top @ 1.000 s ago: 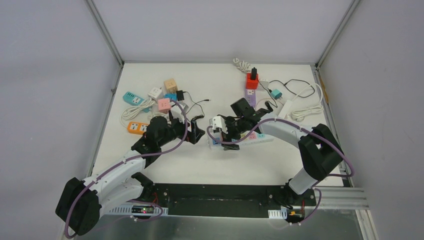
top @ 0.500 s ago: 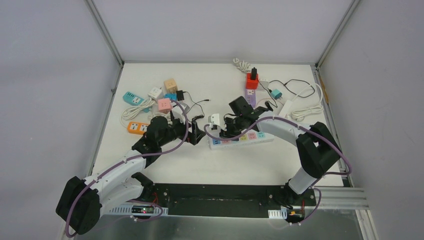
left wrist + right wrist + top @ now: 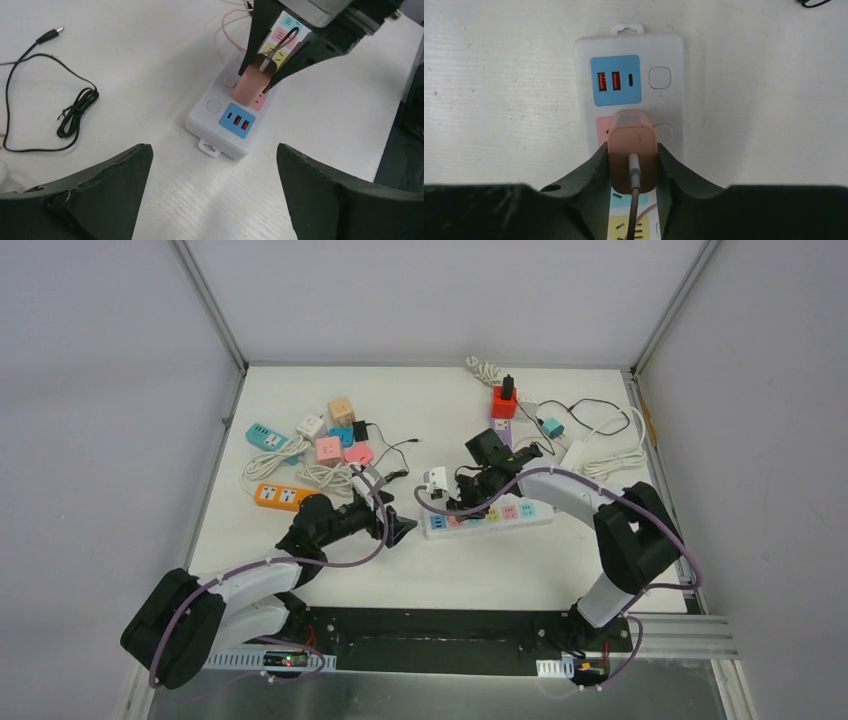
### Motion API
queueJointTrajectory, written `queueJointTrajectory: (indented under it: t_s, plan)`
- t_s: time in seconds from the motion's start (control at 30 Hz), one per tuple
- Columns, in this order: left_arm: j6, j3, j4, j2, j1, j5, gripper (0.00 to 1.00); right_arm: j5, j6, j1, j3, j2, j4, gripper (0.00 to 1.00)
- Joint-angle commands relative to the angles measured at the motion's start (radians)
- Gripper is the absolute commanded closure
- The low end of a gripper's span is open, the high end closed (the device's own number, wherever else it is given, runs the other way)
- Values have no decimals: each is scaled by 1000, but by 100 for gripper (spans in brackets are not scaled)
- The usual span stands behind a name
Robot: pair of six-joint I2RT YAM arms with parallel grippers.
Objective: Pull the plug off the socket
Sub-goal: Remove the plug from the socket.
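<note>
A salmon-pink plug point(image 3: 631, 150) with a thin cable stands plugged into the pink outlet of a white socket strip point(image 3: 669, 105), just behind its blue USB panel. My right gripper point(image 3: 632, 152) is shut on the plug, one finger pressed against each side. The left wrist view shows the same plug point(image 3: 250, 85) between the right gripper's dark fingers point(image 3: 257, 35). My left gripper point(image 3: 214, 150) is open and low over the table at the strip's point(image 3: 225, 130) left end, touching nothing. From above, the strip point(image 3: 500, 520) lies to the right of the left gripper point(image 3: 400, 527) and under the right gripper point(image 3: 465, 495).
A loose black cable point(image 3: 75, 110) lies to the left of the strip. Several coloured cube sockets and small strips point(image 3: 300, 455) with white cords sit at the back left. A red cube socket with a black adapter point(image 3: 505, 400), a purple strip and more cords sit at the back right.
My right gripper came down over the plug and shut on it. My left arm drew back toward the near edge and sank lower, still open.
</note>
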Motion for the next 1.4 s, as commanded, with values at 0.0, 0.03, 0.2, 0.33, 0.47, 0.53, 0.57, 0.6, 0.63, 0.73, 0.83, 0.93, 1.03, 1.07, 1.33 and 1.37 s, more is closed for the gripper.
queueJointTrajectory:
  t_s: [0.0,0.03,0.2,0.33,0.47,0.53,0.57,0.6,0.63,0.73,0.83,0.93,1.03,1.07,1.33,1.37]
  plan:
    - [124,13,293,78,-14,138,1,-118,-128,-56,4,-61,-98,100]
    - [152,21,321,109,-21,170,1,-136,-151,-63,-2,-73,-116,100]
    - [291,62,432,287,-87,244,1,-180,-216,-82,-25,-79,-159,100]
    - [373,105,518,465,-134,271,2,-182,-209,-97,-19,-65,-169,100]
    - [380,127,687,636,-140,285,4,-175,-203,-105,-28,-75,-160,100]
    - [378,143,733,694,-145,295,4,-169,-198,-106,-28,-73,-157,100]
    - [380,149,741,715,-149,293,4,-164,-197,-106,-27,-72,-155,100]
    - [381,153,743,730,-151,286,4,-162,-194,-106,-26,-69,-157,100]
    - [381,154,743,744,-155,267,3,-158,-192,-106,-24,-67,-157,100]
    - [395,152,742,777,-169,214,2,-158,-187,-106,-21,-65,-159,100]
    - [410,160,743,820,-178,180,1,-163,-181,-105,-17,-61,-161,100]
    - [426,172,743,861,-180,193,1,-158,-178,-106,-13,-56,-165,100]
    - [434,182,742,879,-179,218,1,-161,-179,-106,-12,-53,-168,100]
    - [436,188,742,890,-178,221,1,-162,-179,-106,-12,-51,-169,100]
    - [438,203,742,912,-178,241,16,-165,-199,-98,-22,-54,-182,100]
    - [441,205,737,913,-178,247,21,-172,-199,-93,-22,-57,-187,100]
